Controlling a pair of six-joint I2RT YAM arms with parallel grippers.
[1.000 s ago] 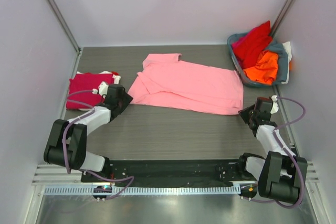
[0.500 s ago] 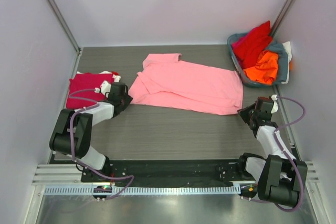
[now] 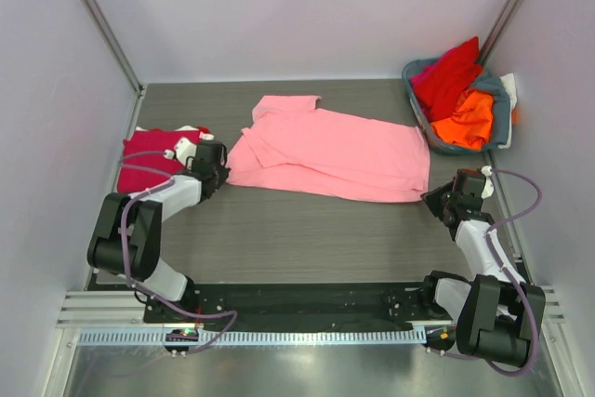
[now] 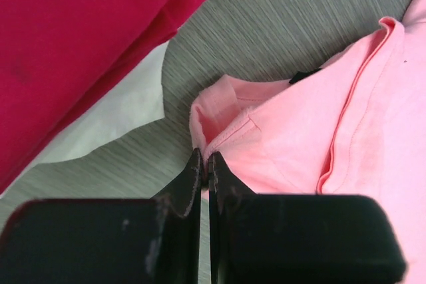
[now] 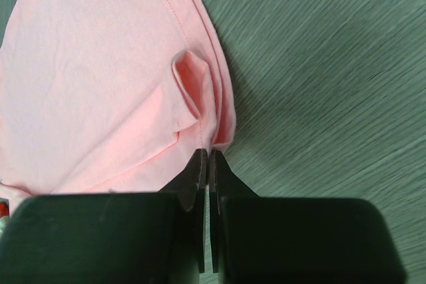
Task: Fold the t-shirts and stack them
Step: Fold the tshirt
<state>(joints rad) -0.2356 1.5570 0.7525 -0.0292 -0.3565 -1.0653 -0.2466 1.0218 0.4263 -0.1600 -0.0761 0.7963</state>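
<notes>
A light pink t-shirt point(image 3: 330, 151) lies spread across the middle of the table. My left gripper point(image 3: 223, 174) is shut on its near left corner point(image 4: 213, 121), which bunches up at the fingertips. At the shirt's near right corner point(image 5: 213, 124), my right gripper point(image 3: 429, 200) is shut on the hem. A folded crimson t-shirt point(image 3: 153, 157) rests on a white one point(image 4: 126, 114) at the left edge. Red point(image 3: 449, 72) and orange point(image 3: 465, 118) t-shirts fill the basket at the back right.
The grey-blue basket point(image 3: 502, 104) stands in the back right corner against the wall. Walls close in the table on the left, back and right. Bare grey table point(image 3: 307, 230) stretches between the pink shirt and the arm bases.
My left gripper has moved forward to the pink shirt's left corner and shut on it. The right gripper has stayed shut on the right corner.
</notes>
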